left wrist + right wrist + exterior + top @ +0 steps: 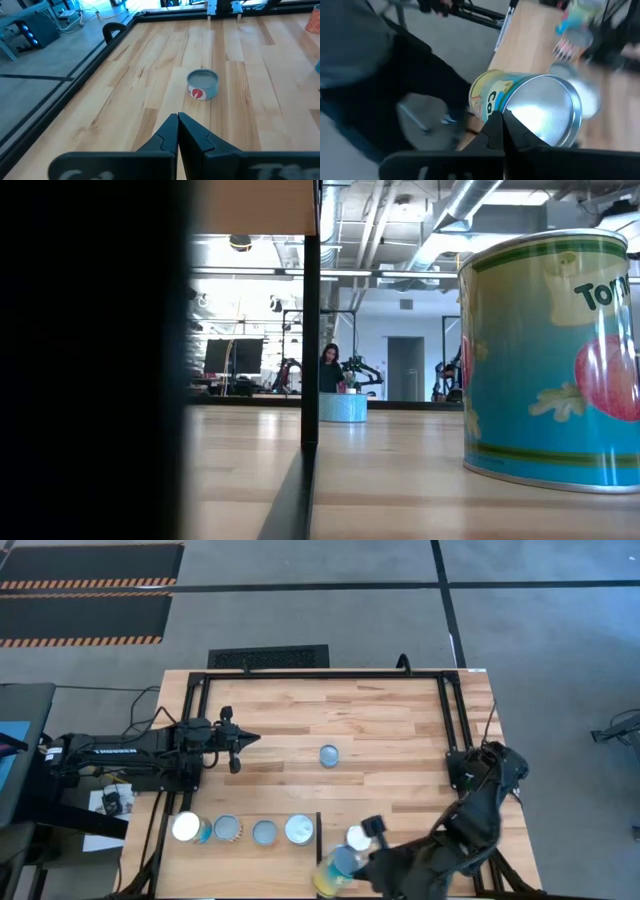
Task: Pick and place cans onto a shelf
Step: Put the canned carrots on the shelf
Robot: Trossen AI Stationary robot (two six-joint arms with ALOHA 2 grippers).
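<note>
I am looking down on a grey-floored room with the striped-plank worktop (380, 730) filling the middle, framed by a black rail frame (445, 710). The pale shelf (255, 205) is showing at the near left under the row of four cans, and in the low view as a panel overhead on a dark upright post (310, 330).

The right arm is reaching along the worktop's near edge, its right hand (352, 870) gripping a yellow-labelled can (335, 872) that is tilted in the air; in the right wrist view the fingers are closing on this can (530, 107) just beside its silvery top.

The left arm is lying at the worktop's left side, its left hand (238, 743) pointing toward the centre with the fingertips pressed together, holding nothing.

Four cans are standing in a row (243, 830) along the near edge, a white-topped can (358, 837) just beside the right hand. A lone blue can (329, 755) is sitting mid-worktop, well apart from the rest.
</note>
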